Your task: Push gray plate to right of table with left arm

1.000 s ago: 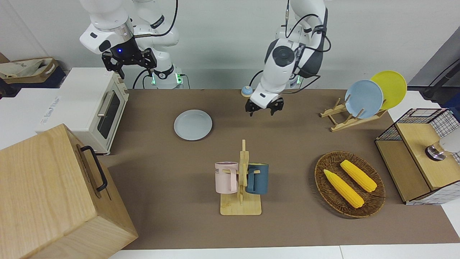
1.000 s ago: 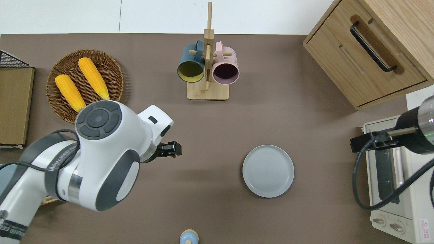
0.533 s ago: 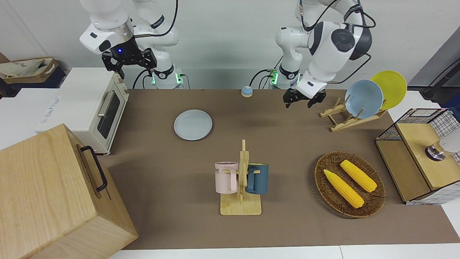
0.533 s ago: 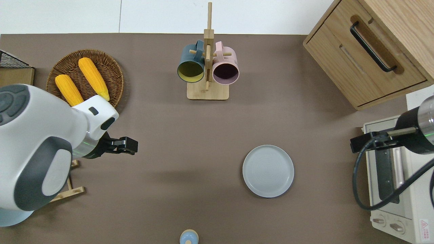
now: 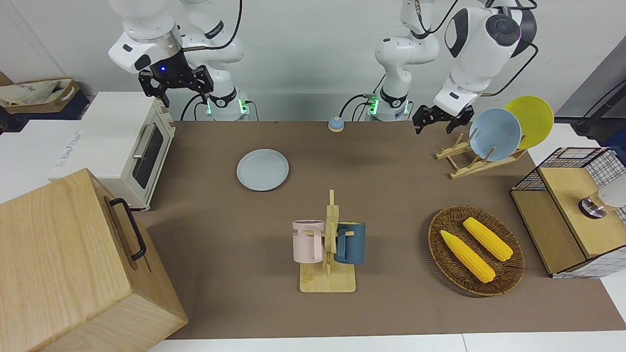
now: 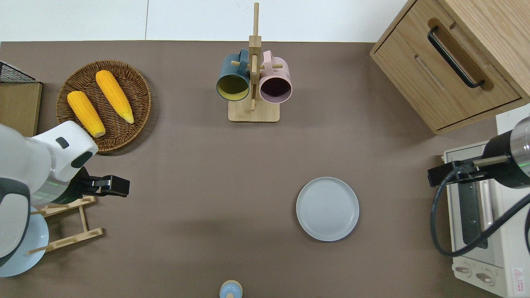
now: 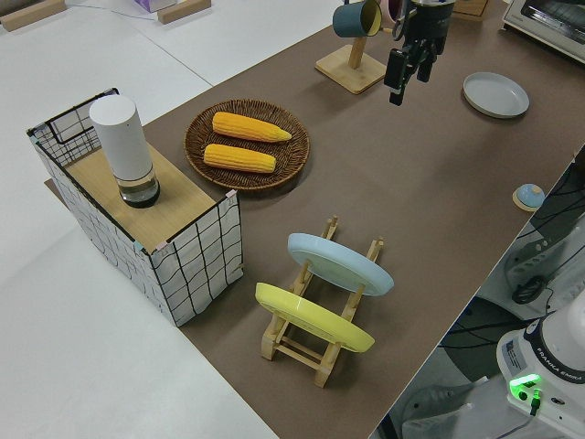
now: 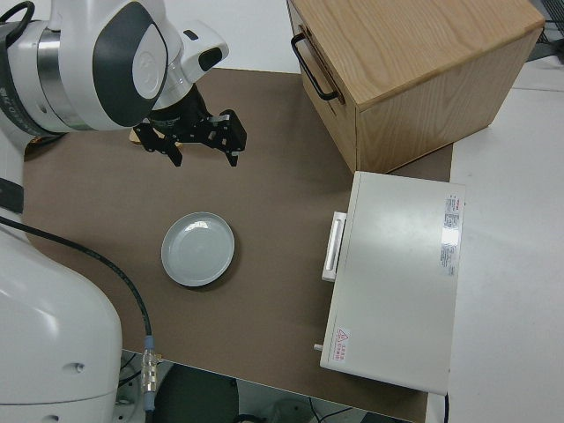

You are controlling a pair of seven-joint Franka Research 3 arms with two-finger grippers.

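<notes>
The gray plate lies flat on the brown table, toward the right arm's end and close to the toaster oven. Nothing touches it. My left gripper hangs open and empty in the air, far from the plate, over the table just beside the wooden plate rack. The right arm is parked, its gripper open and empty.
A mug rack with a pink and a blue mug stands mid-table. A wicker basket holds two corn cobs. The plate rack carries a sky-blue and a yellow plate. A toaster oven, wooden drawer box, small bell and wire shelf line the edges.
The left arm has swung away from the middle of the table toward its own end, reaching the plate rack. The gray plate and the right arm have not moved.
</notes>
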